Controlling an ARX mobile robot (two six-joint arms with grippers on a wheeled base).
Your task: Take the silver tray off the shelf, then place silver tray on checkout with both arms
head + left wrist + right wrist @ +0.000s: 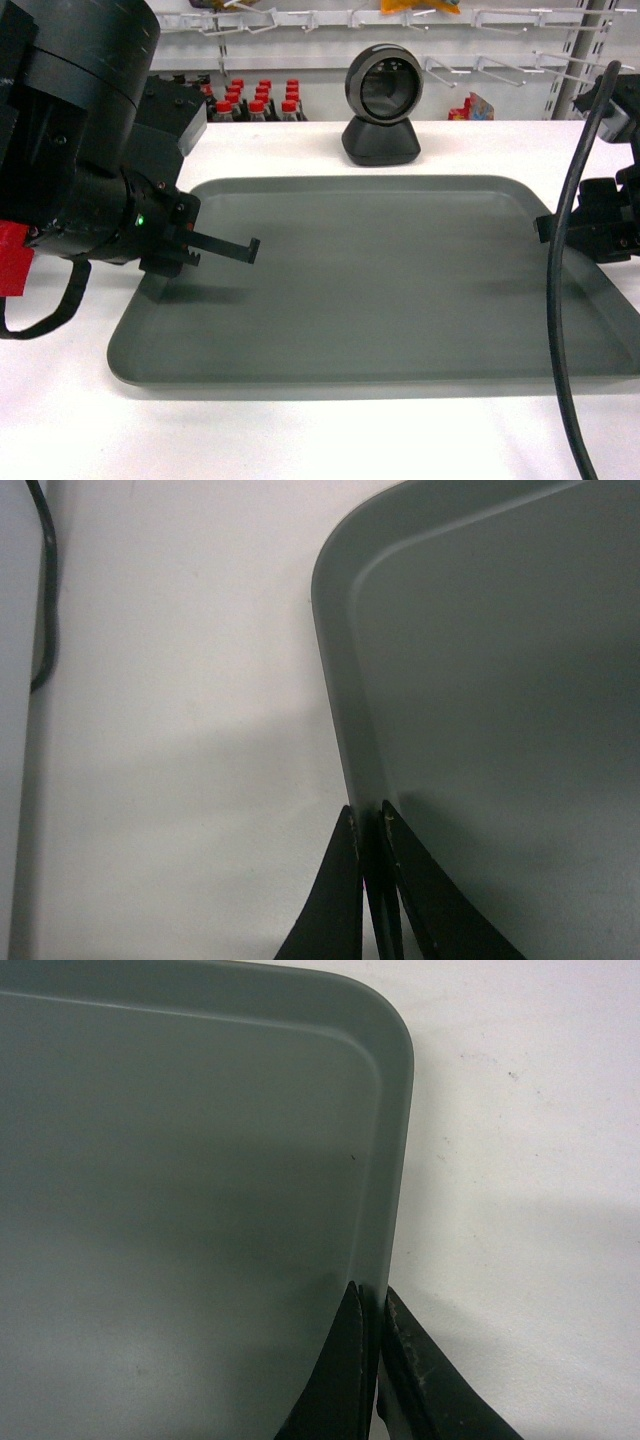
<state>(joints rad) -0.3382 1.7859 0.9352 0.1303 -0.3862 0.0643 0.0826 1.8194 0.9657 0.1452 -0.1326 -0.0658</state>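
Your left gripper (372, 825) is pinched nearly closed on the silver tray's (380, 280) left rim, one finger inside, one outside. Your right gripper (373, 1305) clamps the right rim the same way, fingers almost together with only the rim between. The tray lies flat on the white checkout (300, 440), a black scanner (382, 105) standing just behind it.

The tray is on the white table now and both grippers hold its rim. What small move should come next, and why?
Probably open both grippers and let go. The tray seems to lie flat on the white checkout, and each gripper, left and right, is shut on a side rim. With the tray seemingly down, holding adds nothing; releasing before pulling back avoids dragging it.
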